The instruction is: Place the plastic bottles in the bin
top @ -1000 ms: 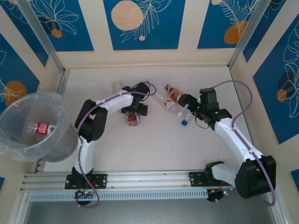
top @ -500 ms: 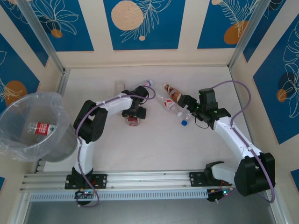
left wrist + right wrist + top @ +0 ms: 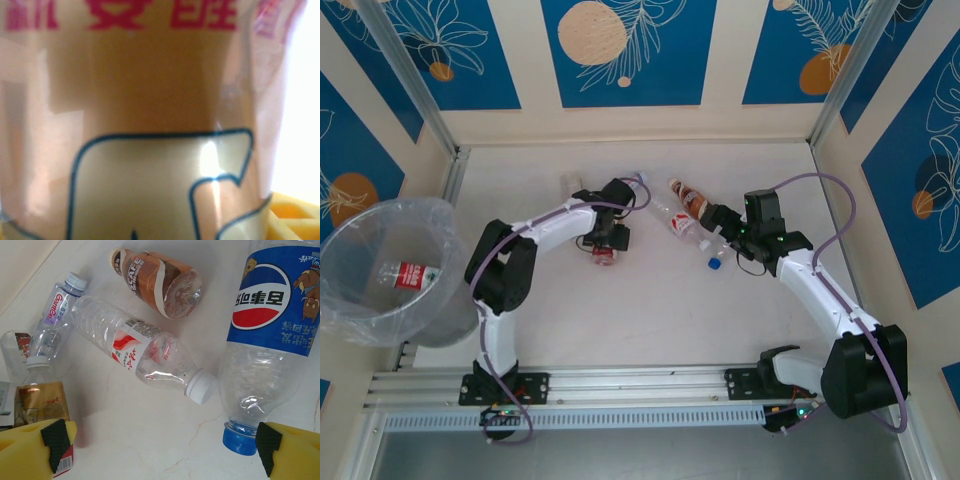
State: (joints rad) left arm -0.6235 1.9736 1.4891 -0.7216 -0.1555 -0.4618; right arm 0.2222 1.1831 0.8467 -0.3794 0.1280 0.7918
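Observation:
My left gripper (image 3: 606, 240) is down over a bottle with a brown and gold label (image 3: 605, 256). That label (image 3: 160, 125) sits right against the left wrist camera, and one yellow pad (image 3: 296, 220) rests on its side. My right gripper (image 3: 162, 447) hangs open above bare table, between a blue-capped Pepsi bottle (image 3: 265, 330) and a white-capped bottle with a red label (image 3: 145, 352). A brown coffee bottle (image 3: 157, 277) and a small Ganten bottle (image 3: 55, 315) lie beyond. The bin (image 3: 450, 300) stands at far left, and a red-labelled bottle (image 3: 412, 275) lies in it.
A clear empty bottle (image 3: 572, 186) lies near the back, left of the left gripper. The bin sits off the table's left edge past a metal post (image 3: 410, 90). Walls close the back and right sides. Bare tabletop (image 3: 650, 320) stretches in front of the bottles.
The left gripper is still over the brown-labelled bottle and its jaws have narrowed. The left arm's elbow has swung left. The right arm has not moved.

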